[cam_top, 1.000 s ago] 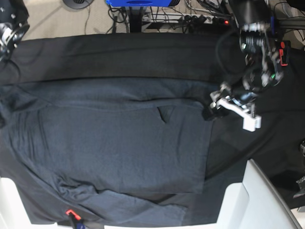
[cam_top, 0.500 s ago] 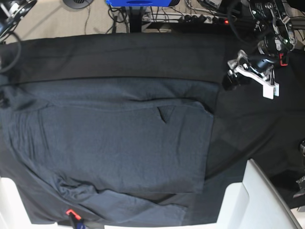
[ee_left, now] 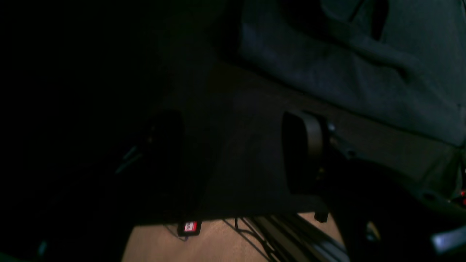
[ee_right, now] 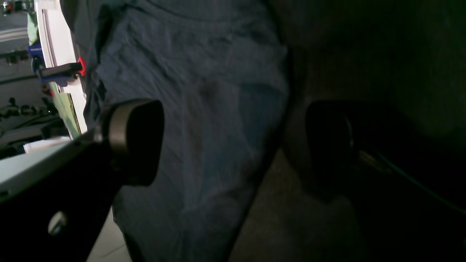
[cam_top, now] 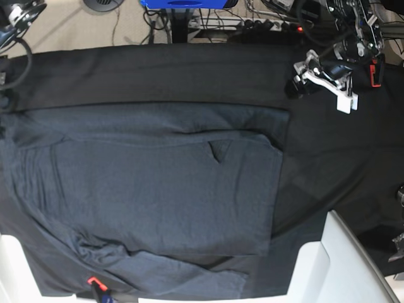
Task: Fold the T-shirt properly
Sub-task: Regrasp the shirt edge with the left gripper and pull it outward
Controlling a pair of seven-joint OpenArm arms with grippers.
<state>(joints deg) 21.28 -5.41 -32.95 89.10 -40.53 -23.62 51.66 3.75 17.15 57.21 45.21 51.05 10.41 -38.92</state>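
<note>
Grey cloth: the T-shirt (cam_top: 164, 196) lies flat in the middle of the black tablecloth (cam_top: 328, 164), with one side already folded over so its straight edge faces the tablecloth's bare right part.
Small notch: a little dark V shape shows near the top of the folded part of the T-shirt — it may be the neck.
Bumpy bit: the bottom left of the T-shirt is bunched and wrinkly, so I think it still needs smoothing or another fold.
Left gripper (cam_top: 322, 74): it hangs above the tablecloth, off the T-shirt's top right corner, fingers spread apart and holding nothing.
Right gripper (ee_right: 233, 145): it sits by the T-shirt's left edge — its pads stand wide apart with only cloth showing below them, nothing pinched.
Why they are there: I think both arms let go and pulled away, so the fold can rest.
Table: white corners stick out past the tablecloth, below the T-shirt.
Room: a tan floor with many cables (cam_top: 252, 19) lies beyond the tablecloth, past the T-shirt's top edge.
</note>
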